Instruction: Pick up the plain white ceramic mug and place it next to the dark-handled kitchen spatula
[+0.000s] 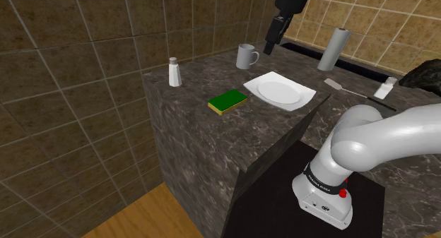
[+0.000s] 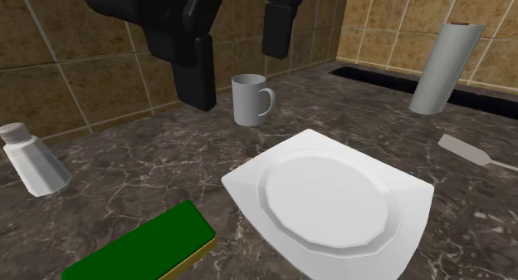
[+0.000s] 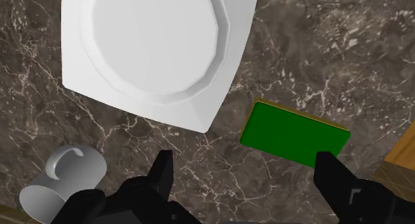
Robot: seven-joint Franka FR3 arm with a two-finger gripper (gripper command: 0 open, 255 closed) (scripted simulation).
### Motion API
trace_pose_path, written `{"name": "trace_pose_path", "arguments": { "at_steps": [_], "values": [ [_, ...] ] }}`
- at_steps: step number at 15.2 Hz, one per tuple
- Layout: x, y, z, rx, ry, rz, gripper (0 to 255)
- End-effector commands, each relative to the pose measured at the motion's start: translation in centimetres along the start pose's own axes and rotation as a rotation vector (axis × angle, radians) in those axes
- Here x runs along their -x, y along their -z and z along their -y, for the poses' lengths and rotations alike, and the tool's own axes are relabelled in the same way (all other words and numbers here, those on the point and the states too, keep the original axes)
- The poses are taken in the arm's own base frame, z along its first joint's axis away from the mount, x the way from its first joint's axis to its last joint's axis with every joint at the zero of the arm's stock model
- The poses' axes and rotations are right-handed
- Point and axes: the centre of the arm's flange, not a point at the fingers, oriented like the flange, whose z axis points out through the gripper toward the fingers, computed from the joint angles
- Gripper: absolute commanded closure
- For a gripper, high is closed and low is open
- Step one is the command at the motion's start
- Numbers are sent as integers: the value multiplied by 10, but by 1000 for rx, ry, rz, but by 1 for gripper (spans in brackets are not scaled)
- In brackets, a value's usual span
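A plain white mug (image 1: 247,56) stands upright near the back wall of the dark marble counter, its handle toward the plate; it also appears in the second exterior view (image 2: 251,100) and the wrist view (image 3: 63,183). My black gripper (image 1: 271,46) hangs open above the counter, just to the shoulder view's right of the mug and higher than it. Its fingers (image 2: 196,75) stand wide apart, with nothing between them (image 3: 245,176). The spatula (image 1: 351,89), pale blade and dark handle, lies at the counter's right part; its blade (image 2: 465,149) shows beyond the plate.
A square white plate (image 1: 279,90) lies mid-counter, a green sponge (image 1: 227,101) near the front edge, a white shaker (image 1: 174,72) at the left. A grey cylinder (image 1: 333,49) stands by the sink recess. A second small shaker (image 1: 389,87) sits near the spatula handle.
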Motion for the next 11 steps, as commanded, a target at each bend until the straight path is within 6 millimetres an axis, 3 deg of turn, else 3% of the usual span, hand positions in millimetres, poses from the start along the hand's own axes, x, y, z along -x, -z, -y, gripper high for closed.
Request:
{"name": "trace_pose_path", "arguments": {
  "at_steps": [1,11],
  "values": [
    [0,0,0,0,0,0,0],
    [-73,-47,-112,-31,-55,68,0]
  ]
}}
